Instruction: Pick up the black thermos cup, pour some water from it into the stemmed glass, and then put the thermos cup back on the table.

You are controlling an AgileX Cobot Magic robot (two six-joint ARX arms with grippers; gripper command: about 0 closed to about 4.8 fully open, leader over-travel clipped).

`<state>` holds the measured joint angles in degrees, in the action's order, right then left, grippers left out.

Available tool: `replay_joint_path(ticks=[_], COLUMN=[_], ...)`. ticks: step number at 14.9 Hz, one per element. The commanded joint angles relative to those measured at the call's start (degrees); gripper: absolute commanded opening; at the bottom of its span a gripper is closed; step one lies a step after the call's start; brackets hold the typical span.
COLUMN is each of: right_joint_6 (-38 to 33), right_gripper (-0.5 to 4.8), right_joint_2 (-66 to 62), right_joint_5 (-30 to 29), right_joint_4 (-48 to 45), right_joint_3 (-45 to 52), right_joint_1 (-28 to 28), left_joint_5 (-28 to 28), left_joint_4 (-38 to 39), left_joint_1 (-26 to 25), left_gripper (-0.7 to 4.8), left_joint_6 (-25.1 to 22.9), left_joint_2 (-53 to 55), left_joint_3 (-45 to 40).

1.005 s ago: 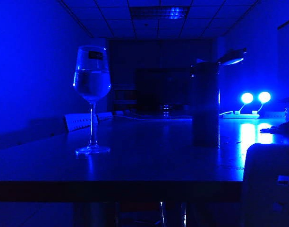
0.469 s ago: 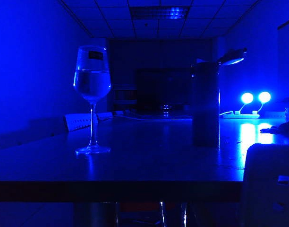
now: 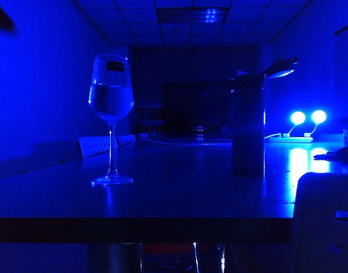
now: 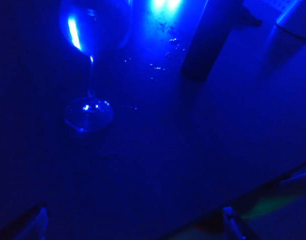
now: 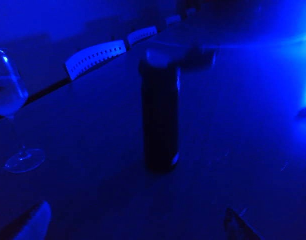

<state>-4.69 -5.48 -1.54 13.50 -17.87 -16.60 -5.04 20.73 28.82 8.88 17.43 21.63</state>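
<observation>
The stemmed glass (image 3: 111, 114) stands upright on the left of the table (image 3: 179, 199), its bowl partly filled with water. The black thermos cup (image 3: 247, 128) stands upright to its right, its flip lid (image 3: 278, 69) jutting out at the top. My left gripper (image 4: 135, 225) hangs above the table's near part, open and empty, with the stemmed glass (image 4: 89, 107) and the thermos cup (image 4: 208, 40) ahead of it. My right gripper (image 5: 137, 225) is open and empty too, short of the thermos cup (image 5: 160, 115), with the glass (image 5: 10, 100) off to one side.
Two bright round lamps (image 3: 307, 118) glow at the back right and glare on the tabletop. White chair backs (image 3: 97, 145) line the far left edge. A dark chair back stands at the near right corner. The table's front edge (image 3: 140, 219) runs close to the camera.
A dark blurred shape has come into the top left corner of the exterior view. The glass and the thermos cup have not moved.
</observation>
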Motion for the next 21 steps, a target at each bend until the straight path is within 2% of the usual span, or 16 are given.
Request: replay_joint_path(ticks=[1,2,4,5,6,7,10,12,16,18,19,21], right_joint_6=[-4.6,-4.6,-4.6,-4.6,-4.6,-4.6,-4.8,-4.7,-4.7,-4.7,-4.7,-4.7], right_gripper=[4.79,4.75,1.96,0.92,0.41,-0.04,-0.06,-0.05,-0.05,-0.05,-0.05,-0.05], right_joint_2=[-0.1,-0.1,-0.1,0.0,0.0,0.0,0.0,0.0,0.0,0.5,1.5,5.3], right_joint_5=[-0.2,-0.2,-0.7,-1.3,-2.1,-2.7,-3.7,-3.4,-3.5,-3.6,-3.3,-4.0], right_joint_4=[-5.5,-5.7,-5.7,-6.1,-6.5,-7.3,-9.0,-8.6,-8.6,-8.6,-8.5,-8.6], right_joint_3=[4.9,6.4,8.6,10.0,11.3,12.7,15.8,15.8,15.8,15.8,15.8,15.8], right_joint_1=[0.0,0.0,0.0,0.0,0.0,0.0,0.0,0.1,0.1,0.1,0.3,2.0], left_joint_5=[-0.3,-0.3,-0.1,-0.2,-0.2,-0.2,-0.1,-0.1,-0.1,0.8,0.7,-0.3], left_joint_4=[-11.8,-12.9,-13.2,-13.2,-13.2,-14.1,-16.7,-13.5,-13.0,-11.1,-11.0,-11.0], left_joint_1=[0.0,0.0,0.0,0.0,0.0,0.0,0.0,0.0,0.0,0.3,-0.9,-7.1], left_gripper=[4.79,4.33,2.13,0.89,-0.07,-0.06,-0.06,-0.05,-0.05,-0.05,-0.06,-0.06], left_joint_6=[1.0,1.0,0.5,0.5,0.5,0.5,0.6,0.6,0.6,0.6,0.6,0.6], left_joint_2=[0.0,0.0,0.0,0.0,0.0,0.0,0.0,0.0,-0.1,-6.0,-9.0,-12.8], left_joint_3=[-6.5,-7.9,-10.7,-12.2,-13.4,-14.7,-18.1,-18.3,-18.3,-18.6,-18.6,-18.6])
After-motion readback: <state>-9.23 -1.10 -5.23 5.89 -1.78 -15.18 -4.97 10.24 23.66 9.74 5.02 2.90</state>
